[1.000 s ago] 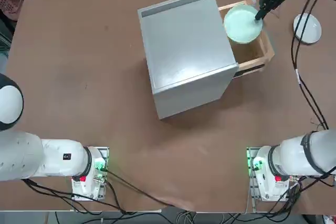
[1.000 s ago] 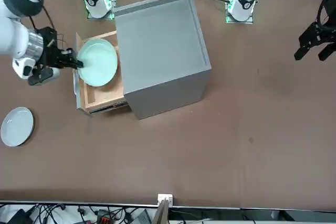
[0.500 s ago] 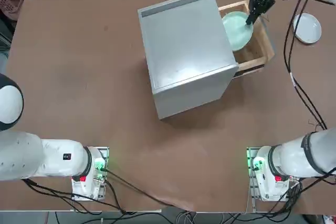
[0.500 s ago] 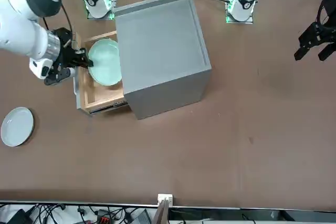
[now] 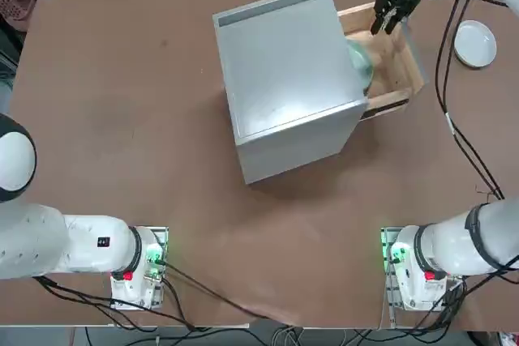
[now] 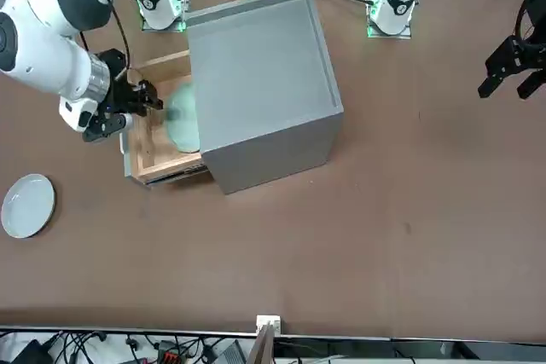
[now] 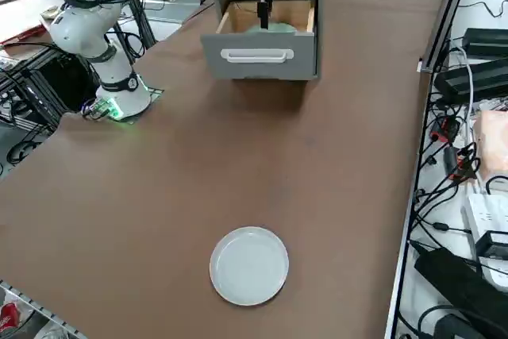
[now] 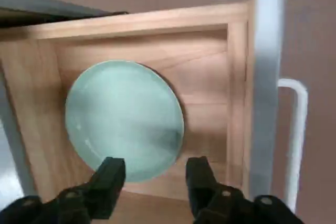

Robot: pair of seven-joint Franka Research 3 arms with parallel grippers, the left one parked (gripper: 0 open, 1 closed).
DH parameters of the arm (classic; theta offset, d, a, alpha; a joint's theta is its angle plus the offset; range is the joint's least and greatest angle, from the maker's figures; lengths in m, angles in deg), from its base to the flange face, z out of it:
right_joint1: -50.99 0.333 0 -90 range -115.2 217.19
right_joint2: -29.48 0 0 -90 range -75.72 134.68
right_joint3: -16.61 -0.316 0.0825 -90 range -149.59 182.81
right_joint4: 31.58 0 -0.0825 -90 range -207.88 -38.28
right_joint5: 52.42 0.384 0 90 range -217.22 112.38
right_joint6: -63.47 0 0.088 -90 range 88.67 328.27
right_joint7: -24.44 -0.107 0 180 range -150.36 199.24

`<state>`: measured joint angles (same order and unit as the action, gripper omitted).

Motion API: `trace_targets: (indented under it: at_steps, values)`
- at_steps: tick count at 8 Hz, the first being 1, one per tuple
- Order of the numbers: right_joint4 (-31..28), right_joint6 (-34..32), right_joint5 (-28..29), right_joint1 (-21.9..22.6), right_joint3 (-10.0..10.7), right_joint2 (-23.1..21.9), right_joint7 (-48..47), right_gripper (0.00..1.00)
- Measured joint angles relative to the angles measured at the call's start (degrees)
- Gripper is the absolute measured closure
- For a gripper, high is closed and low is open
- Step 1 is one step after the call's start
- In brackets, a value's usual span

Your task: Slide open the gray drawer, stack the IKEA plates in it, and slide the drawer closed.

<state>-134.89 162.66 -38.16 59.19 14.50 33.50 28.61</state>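
1. Gray drawer, drawn out from the cabinet, its unpainted-wood box lying below the fingers of the right gripper
2. Fingers, parted, with a wide gap between their tips, though narrower than the mint green plate; nothing is held between them
3. Mint green plate, lying face up on the drawer's wooden floor, beneath the fingers and offset from them toward the cabinet; in the wrist view, one fingertip overlaps its edge, with no grip on it
4. Cabinet, beside the fingers on the plate's side; seen from overhead, its top hides part of the mint green plate
5. White handle, on the outer face of the drawer's front panel, to the side of the fingers away from the cabinet
6. White plate, face up on the brown table, outside the drawer, beyond its front panel and well apart from the fingers
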Motion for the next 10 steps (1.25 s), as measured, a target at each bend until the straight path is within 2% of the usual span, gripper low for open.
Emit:
trace_targets:
  at_steps: [1,2,4,6,10]
  values:
    - [1.46,-0.37,-2.32,-0.05,0.35,-0.19,0.00,0.05]
    - [3.56,-1.46,-5.48,-0.42,0.84,-0.29,-0.05,0.00]
    - [6.53,-2.55,-12.55,-3.84,1.71,-0.27,-0.05,0.00]
    - [6.66,-1.23,-17.16,-8.94,2.14,0.77,-0.02,0.00]
    - [6.69,9.87,-17.72,-19.68,2.33,8.56,-2.00,0.00]
